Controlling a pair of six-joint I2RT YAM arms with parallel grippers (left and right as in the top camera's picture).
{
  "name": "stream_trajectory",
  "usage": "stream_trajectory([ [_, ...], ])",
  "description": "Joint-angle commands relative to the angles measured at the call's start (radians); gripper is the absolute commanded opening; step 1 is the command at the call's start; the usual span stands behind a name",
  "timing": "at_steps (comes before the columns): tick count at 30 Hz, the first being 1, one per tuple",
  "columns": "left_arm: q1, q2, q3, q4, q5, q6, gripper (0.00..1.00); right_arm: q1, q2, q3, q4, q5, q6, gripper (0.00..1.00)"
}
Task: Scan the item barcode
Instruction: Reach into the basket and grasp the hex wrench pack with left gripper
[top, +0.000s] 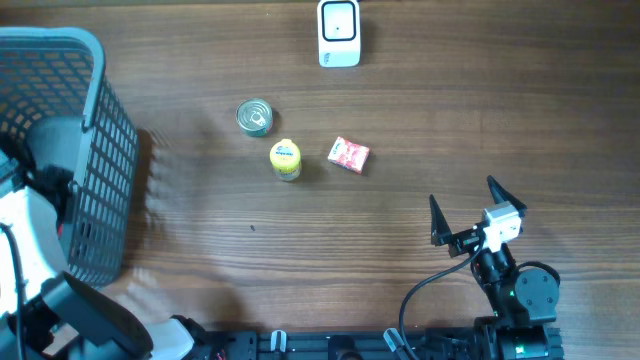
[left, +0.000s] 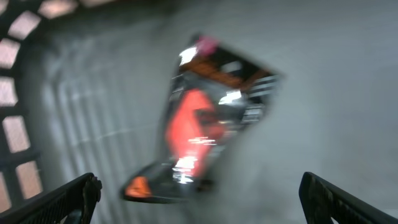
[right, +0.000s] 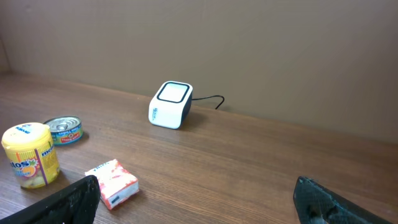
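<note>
A white barcode scanner (top: 339, 33) stands at the table's far edge, also seen in the right wrist view (right: 170, 104). Three items lie mid-table: a tin can (top: 255, 117), a yellow-lidded jar (top: 285, 159) and a red-and-white packet (top: 349, 154). My right gripper (top: 462, 192) hovers open and empty at the near right, facing them. In the blurred left wrist view, my left gripper (left: 199, 185) is open above a black-and-orange pouch (left: 205, 124) lying on the grey basket floor, not touching it.
A tall grey mesh basket (top: 105, 160) fills the left side, with the left arm (top: 25, 230) reaching into it. The scanner's cable (right: 211, 99) runs off behind it along the wall.
</note>
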Motion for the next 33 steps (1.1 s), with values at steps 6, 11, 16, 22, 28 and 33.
stream_trajectory([
  [6,0.107,0.027,-0.029,0.082,0.056,0.089,1.00,0.002,-0.002,-0.001,0.002,0.010,0.011,1.00],
  [11,0.109,0.056,-0.029,0.113,0.056,0.115,1.00,0.002,-0.002,-0.001,0.002,0.010,0.010,1.00],
  [16,0.109,0.140,-0.029,0.149,0.056,0.137,1.00,0.002,-0.002,-0.001,0.002,0.010,0.011,1.00],
  [22,0.109,0.177,-0.029,0.171,0.061,0.137,1.00,0.002,-0.002,-0.001,0.002,0.010,0.011,1.00],
  [28,0.109,0.192,-0.029,0.166,0.104,0.136,0.79,0.002,-0.002,-0.001,0.002,0.010,0.011,1.00],
  [33,0.109,0.204,-0.029,0.159,0.135,0.136,0.62,0.002,-0.002,-0.001,0.002,0.010,0.011,1.00],
])
